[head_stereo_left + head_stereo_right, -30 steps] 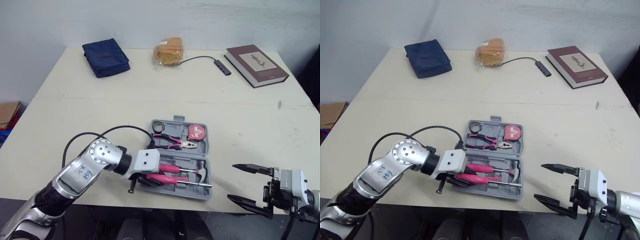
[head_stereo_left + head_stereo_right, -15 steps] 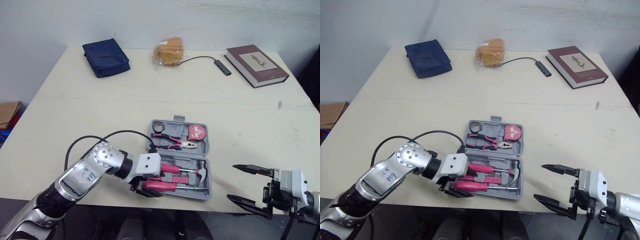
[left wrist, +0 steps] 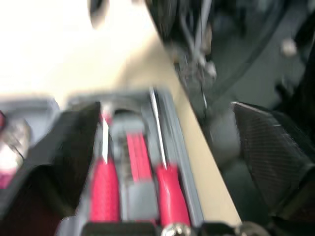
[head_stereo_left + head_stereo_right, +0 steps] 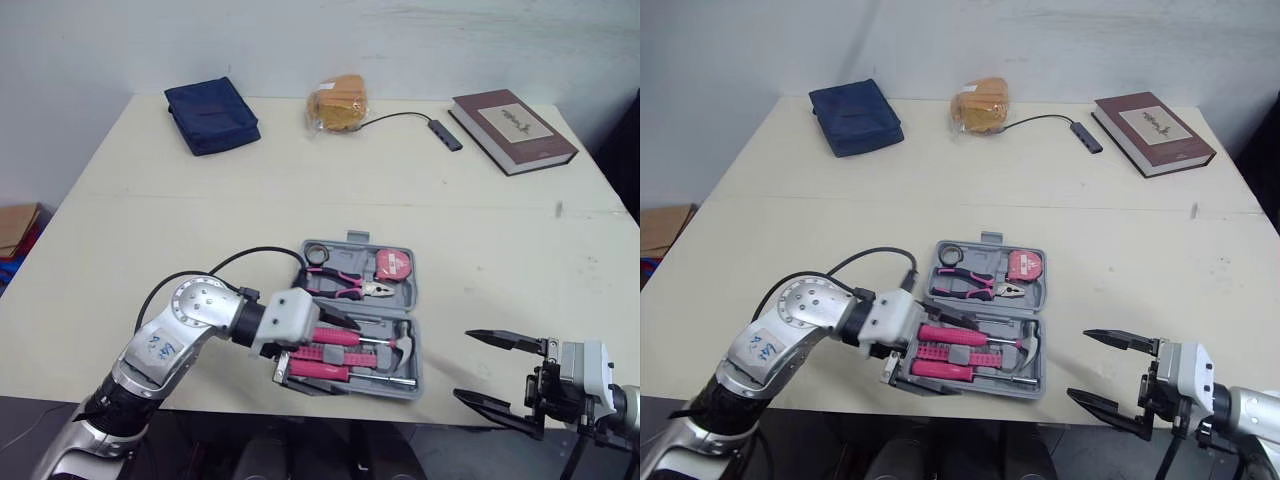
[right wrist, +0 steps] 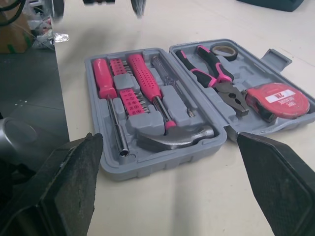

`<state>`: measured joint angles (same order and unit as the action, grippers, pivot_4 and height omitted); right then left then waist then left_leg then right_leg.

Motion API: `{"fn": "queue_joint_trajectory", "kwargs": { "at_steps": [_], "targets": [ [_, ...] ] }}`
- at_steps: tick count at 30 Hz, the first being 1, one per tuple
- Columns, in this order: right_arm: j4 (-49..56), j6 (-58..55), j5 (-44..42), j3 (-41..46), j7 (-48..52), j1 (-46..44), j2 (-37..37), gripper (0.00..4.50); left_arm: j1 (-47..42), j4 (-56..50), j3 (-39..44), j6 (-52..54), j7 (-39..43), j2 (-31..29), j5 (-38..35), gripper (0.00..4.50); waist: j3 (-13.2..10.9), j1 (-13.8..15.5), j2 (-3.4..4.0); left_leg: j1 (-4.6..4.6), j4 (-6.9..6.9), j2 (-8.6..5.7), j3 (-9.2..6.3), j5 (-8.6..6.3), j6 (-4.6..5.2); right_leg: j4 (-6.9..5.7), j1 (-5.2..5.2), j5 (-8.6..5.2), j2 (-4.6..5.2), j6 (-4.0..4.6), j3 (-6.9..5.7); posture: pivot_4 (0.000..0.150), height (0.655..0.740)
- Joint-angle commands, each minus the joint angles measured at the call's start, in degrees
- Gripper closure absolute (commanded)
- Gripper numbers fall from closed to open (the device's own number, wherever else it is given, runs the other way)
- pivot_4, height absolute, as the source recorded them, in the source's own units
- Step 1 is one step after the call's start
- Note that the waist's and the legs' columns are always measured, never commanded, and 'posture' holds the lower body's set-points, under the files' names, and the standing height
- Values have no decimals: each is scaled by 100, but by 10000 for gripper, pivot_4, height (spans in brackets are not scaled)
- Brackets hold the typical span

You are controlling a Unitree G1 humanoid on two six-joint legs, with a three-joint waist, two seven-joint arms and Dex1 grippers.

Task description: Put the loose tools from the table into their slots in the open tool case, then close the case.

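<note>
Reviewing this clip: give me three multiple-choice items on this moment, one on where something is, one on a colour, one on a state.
1. Where does the tape measure lie?
A. in the tool case, beside the pliers
B. on the book
C. on the blue pouch

2. What colour is the grip of the hammer?
A. yellow
B. pink
C. green

3. How is the right gripper?
A. shut on a screwdriver
B. shut on nothing
C. open, holding nothing

Key: 1 A, the tape measure sits in the case's far half next to the pliers. 2 B, the hammer's grip is plainly pink in the right wrist view. 3 C, the fingers stand wide apart with nothing between them.
</note>
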<state>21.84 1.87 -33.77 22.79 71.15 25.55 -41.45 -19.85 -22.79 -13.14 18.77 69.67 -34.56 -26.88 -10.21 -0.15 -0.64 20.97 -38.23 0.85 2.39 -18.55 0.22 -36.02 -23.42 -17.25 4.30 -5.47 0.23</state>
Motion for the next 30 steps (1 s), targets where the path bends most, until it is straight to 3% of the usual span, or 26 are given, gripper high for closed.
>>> {"fn": "queue_joint_trajectory", "kwargs": {
  "at_steps": [1, 6, 22, 27, 30],
  "targets": [
    [-70, 188, 10, 71, 49, 44, 66, 0, 311, 410, -56, -894, 355, -33, 275, 20934, 3, 2, 5, -3, 1, -1, 1, 0, 0, 0, 1, 0, -1, 0, 0, 1500, 7400],
    [-132, 297, 49, 53, 88, 43, 100, 0, 463, 950, -342, -1472, 18, 320, 862, 44058, 4, 29, 4, -3, -1, -6, 3, -3, 5, 3, 7, 1, -17, -2, 0, 1500, 7400],
    [-195, 445, 117, -99, 57, -44, 111, 0, 380, 1452, -945, -1215, -341, 351, 1773, 44644, 8, 15, 6, -10, 0, -2, 3, -4, 7, 1, 11, 1, 7, -2, 0, 1500, 7400],
    [-181, 440, 132, -97, 8, -1, 157, 0, 387, 1523, -1155, -1344, -288, 251, 2001, 44644, 11, 8, 6, -87, 21, 4, 3, -13, 8, 23, 96, -5, 8, 5, -7, 1500, 7400],
    [-188, 450, 151, -88, 6, 14, 172, 0, 423, 1524, -1301, -1440, -219, 172, 2105, 44644, 24, 5, 9, -88, 21, 4, 2, -14, 8, 23, 97, -5, 12, 6, -7, 1500, 7400]
  ]
}}
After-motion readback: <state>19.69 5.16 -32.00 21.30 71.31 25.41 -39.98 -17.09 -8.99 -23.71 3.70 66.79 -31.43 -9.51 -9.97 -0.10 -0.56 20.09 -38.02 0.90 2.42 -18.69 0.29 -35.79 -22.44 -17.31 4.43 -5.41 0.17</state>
